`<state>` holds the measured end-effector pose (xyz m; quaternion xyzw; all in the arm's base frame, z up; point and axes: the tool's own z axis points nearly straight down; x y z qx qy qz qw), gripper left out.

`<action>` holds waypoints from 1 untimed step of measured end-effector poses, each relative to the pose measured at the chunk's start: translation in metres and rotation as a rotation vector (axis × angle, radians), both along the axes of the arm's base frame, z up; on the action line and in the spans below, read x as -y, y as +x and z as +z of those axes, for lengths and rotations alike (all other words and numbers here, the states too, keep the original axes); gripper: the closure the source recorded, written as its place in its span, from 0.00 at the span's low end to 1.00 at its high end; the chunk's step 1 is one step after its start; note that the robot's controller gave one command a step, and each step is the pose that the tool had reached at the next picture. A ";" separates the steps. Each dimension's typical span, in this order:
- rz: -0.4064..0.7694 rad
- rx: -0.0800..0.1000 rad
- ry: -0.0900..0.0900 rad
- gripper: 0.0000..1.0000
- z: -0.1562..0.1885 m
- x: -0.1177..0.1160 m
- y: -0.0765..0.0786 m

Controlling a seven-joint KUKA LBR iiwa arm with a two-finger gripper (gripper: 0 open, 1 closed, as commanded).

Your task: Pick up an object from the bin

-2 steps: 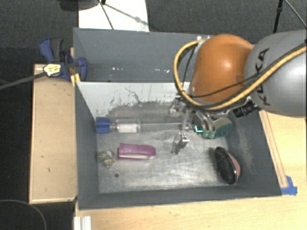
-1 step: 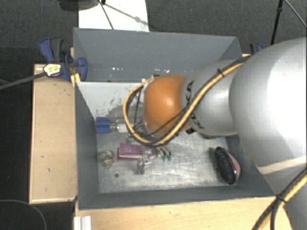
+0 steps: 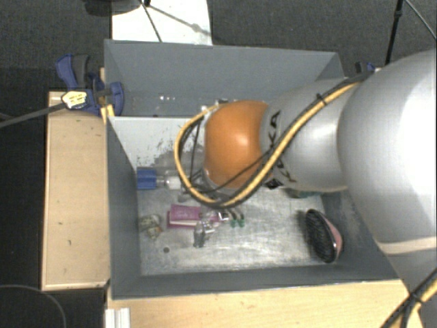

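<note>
- We saw the arm (image 3: 355,135) reach into the grey metal bin (image 3: 126,203) from the right. Its orange cover (image 3: 232,142) hung over the middle of the bin floor, and a yellow-and-black cable (image 3: 183,159) looped round the cover's left side.
- The hand (image 3: 207,224) showed as a small cluster of metal and dark parts below the cover, low over the floor and a little left of centre.
- We could not tell how far open the hand was, nor whether it had hold of anything, because the cover and cable hid most of it.
- A magenta block (image 3: 183,216), flat and rectangular, lay on the floor just left of the hand. We could not tell whether the two touched or merely sat side by side.
- A small green piece (image 3: 237,220) lay just right of the hand.
- A crumpled brownish thing (image 3: 149,225) sat left of the block, near the left wall.
- A clear bottle with a blue cap (image 3: 147,178) lay on its side farther back by the left wall, cap pointing left and its other end behind the cable.
- A black hairbrush with a pink back (image 3: 321,235) lay at the near right of the floor, well apart from the hand.
</note>
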<state>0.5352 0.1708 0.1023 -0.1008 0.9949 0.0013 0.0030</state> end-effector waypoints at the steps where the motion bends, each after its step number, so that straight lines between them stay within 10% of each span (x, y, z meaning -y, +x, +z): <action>1: -0.101 -0.001 -0.001 0.00 -0.002 0.007 0.003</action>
